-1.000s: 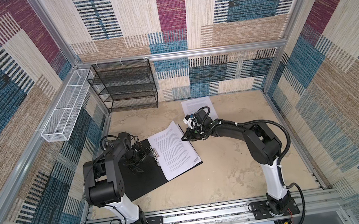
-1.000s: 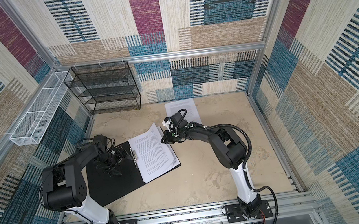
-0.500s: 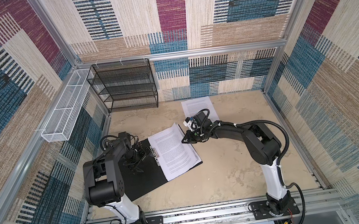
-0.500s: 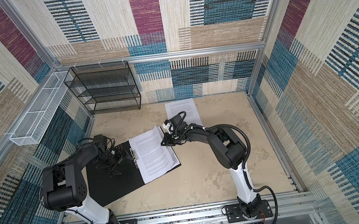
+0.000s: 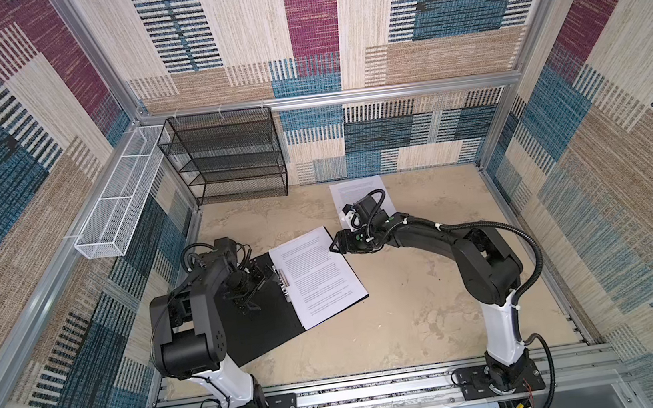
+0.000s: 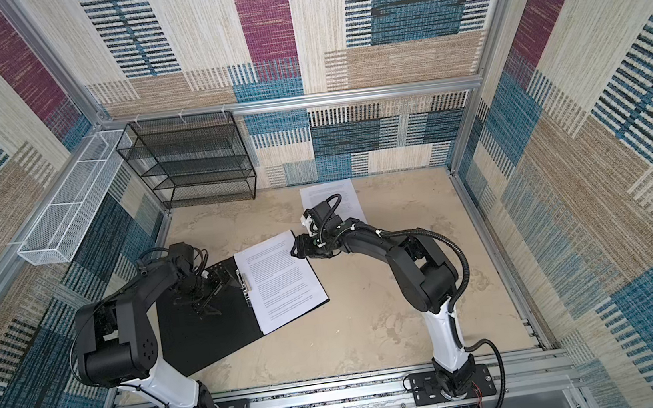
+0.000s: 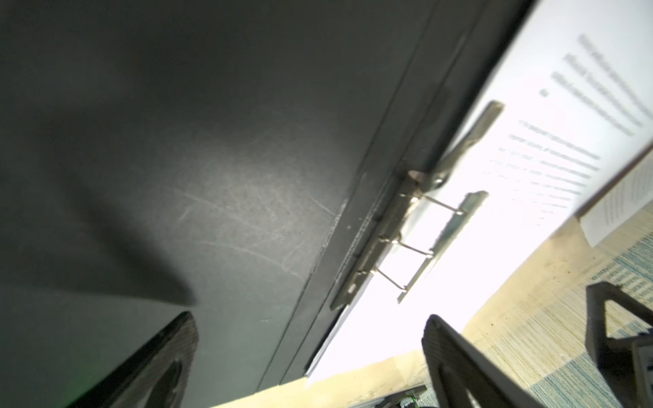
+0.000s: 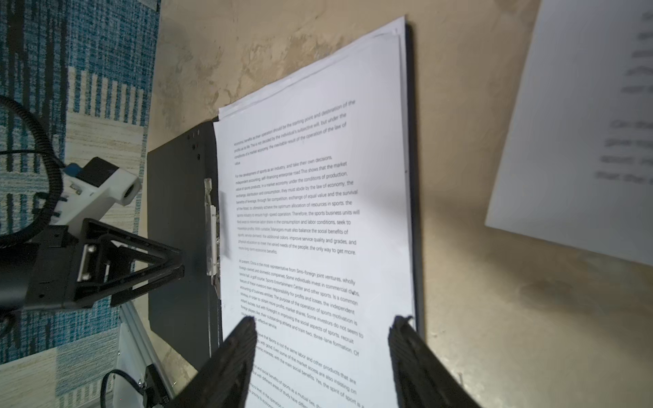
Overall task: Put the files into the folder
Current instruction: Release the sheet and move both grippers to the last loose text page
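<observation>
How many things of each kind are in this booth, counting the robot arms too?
Robot arms: 2, left arm and right arm
Folder: 1, lying open
Paper lots: 2, stack in folder and sheet near back wall
Black mesh rack: 1
White wire basket: 1
Total: 7

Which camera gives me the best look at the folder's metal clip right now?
The left wrist view: the metal clip is close and large there, its bar joined to the base by three thin wires. The right wrist view shows it narrow, beside the sheets; both top views show only a small silver strip.
</observation>
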`<move>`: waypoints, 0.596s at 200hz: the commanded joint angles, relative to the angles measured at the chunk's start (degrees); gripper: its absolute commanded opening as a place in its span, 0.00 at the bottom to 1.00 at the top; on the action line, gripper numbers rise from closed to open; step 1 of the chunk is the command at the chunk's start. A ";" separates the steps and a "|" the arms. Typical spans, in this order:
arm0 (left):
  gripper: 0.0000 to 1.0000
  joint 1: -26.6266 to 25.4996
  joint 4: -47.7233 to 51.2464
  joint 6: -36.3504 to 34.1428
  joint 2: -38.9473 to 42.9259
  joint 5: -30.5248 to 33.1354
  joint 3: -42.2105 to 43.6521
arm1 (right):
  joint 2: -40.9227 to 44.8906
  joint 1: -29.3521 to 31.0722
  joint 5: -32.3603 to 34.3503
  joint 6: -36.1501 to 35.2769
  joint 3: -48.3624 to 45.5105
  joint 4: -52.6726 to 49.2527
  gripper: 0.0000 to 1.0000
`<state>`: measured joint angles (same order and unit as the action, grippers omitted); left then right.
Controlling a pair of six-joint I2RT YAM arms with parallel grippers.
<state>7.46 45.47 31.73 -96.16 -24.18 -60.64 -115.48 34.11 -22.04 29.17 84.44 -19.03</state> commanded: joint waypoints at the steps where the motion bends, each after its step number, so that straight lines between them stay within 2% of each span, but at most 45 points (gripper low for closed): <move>1: 0.99 0.26 1.63 -1.66 1.60 -0.87 -1.03 | 0.71 -0.39 8.42 -2.43 2.18 -4.26 0.72; 23: 0.99 0.27 2.84 -3.65 3.88 -3.42 -2.35 | -2.20 -1.56 15.50 -5.05 6.96 -8.33 0.79; 37: 0.99 0.27 3.80 -5.24 5.69 -5.24 -3.15 | -5.09 -2.69 20.60 -6.39 12.21 -11.11 0.88; 67: 0.99 0.09 5.99 -7.66 9.45 -7.88 -3.10 | -12.15 -6.23 25.55 -8.07 20.70 -15.24 1.00; 119: 0.99 -1.14 6.75 -9.25 12.49 -8.51 -2.02 | -22.49 -8.57 29.20 -9.97 34.56 -21.72 1.00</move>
<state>6.90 50.94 26.13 -84.09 -31.44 -62.87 -134.93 25.76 4.05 20.71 115.04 -36.60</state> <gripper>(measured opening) 0.990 0.995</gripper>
